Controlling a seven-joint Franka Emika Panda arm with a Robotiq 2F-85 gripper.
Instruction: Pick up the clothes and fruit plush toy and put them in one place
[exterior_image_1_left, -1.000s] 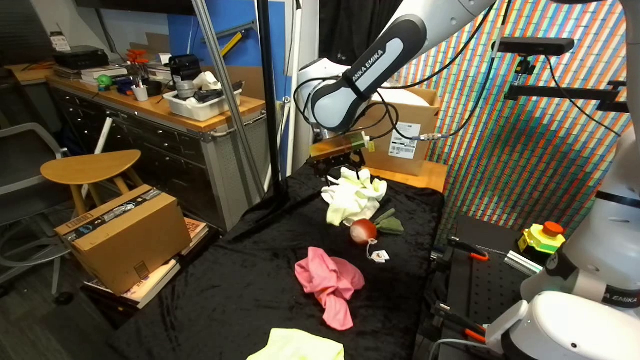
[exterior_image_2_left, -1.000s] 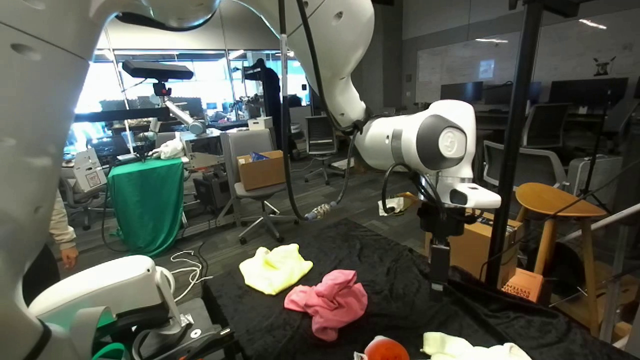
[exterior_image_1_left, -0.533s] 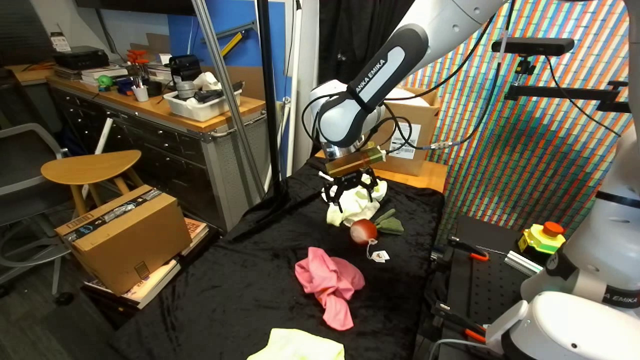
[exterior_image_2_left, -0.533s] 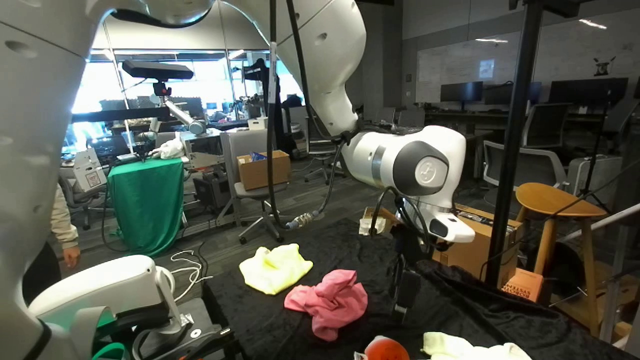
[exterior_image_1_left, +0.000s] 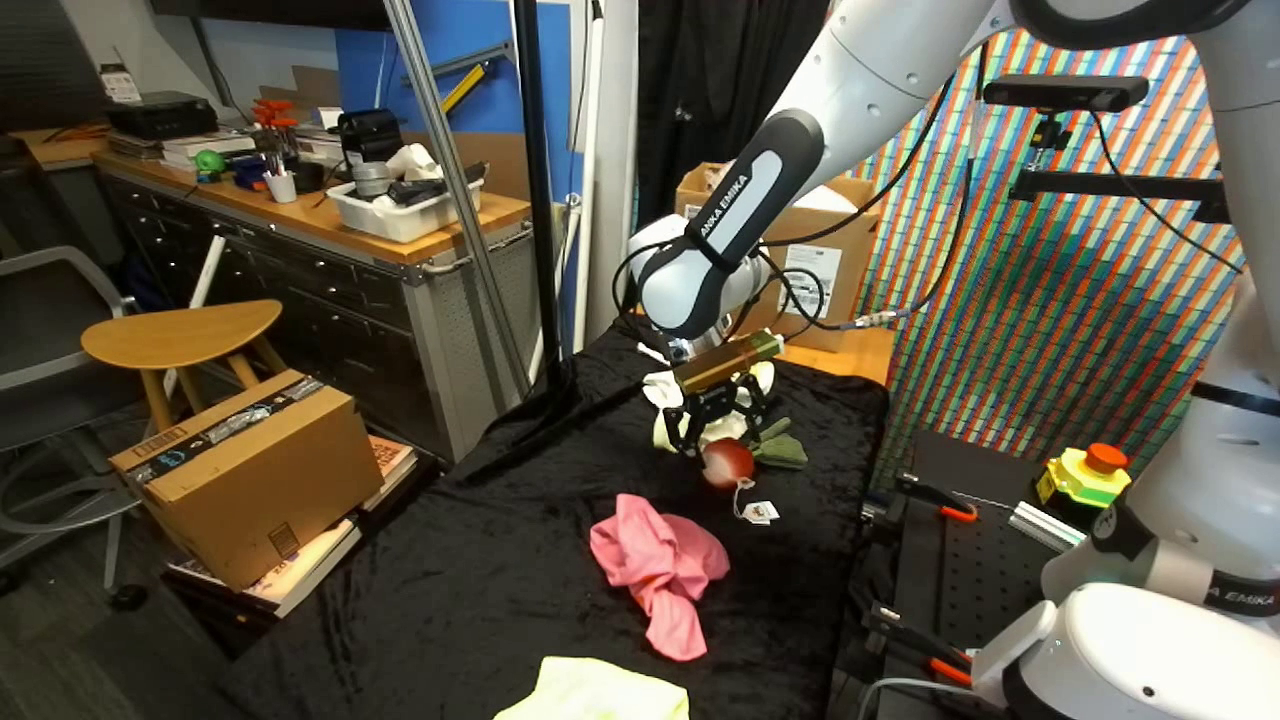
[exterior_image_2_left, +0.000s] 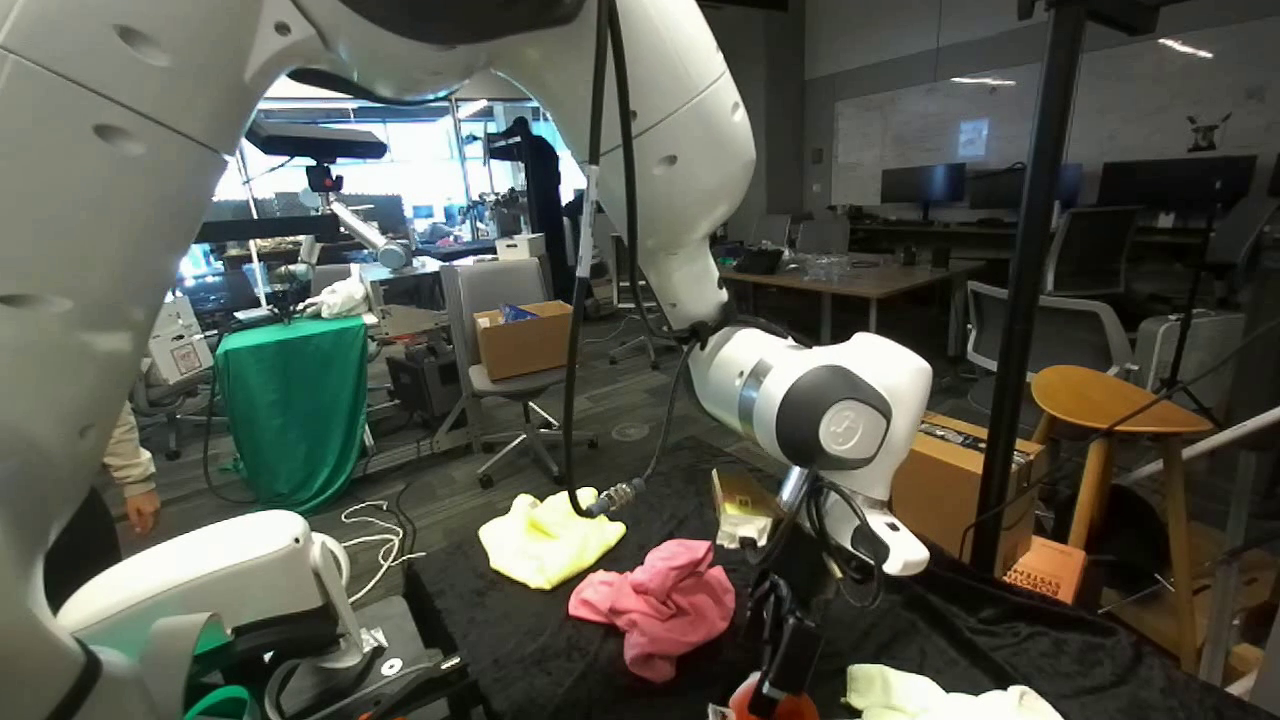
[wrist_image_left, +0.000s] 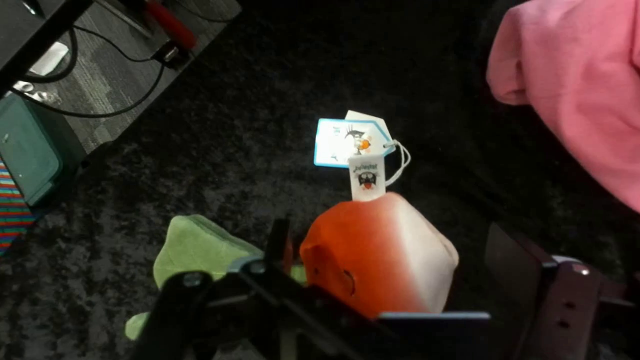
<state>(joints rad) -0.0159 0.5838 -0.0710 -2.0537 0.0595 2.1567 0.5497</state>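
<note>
The fruit plush toy (exterior_image_1_left: 727, 466), a red-orange and white ball with green leaves and a paper tag, lies on the black cloth. It also shows in the wrist view (wrist_image_left: 365, 250), and its top is partly behind a finger in an exterior view (exterior_image_2_left: 805, 706). My gripper (exterior_image_1_left: 722, 445) is open above it; in the wrist view its fingers (wrist_image_left: 395, 250) stand on either side of the toy, with a gap at the right finger. A pink garment (exterior_image_1_left: 655, 560), a yellow garment (exterior_image_2_left: 550, 540) and a pale yellow-white garment (exterior_image_2_left: 945, 702) lie apart on the black cloth; the arm partly hides the pale one.
The black-covered table (exterior_image_1_left: 480, 580) has a vertical black post (exterior_image_2_left: 1030, 280) at its edge. A cardboard box (exterior_image_1_left: 835, 270) stands behind the arm. A perforated black plate (exterior_image_1_left: 970, 570) with cables and tools and a white headset-like device (exterior_image_1_left: 1180, 650) lie beside the table.
My gripper has come down and moved from above the pale garment to the plush toy, staying open. The garments and toy have not moved.
</note>
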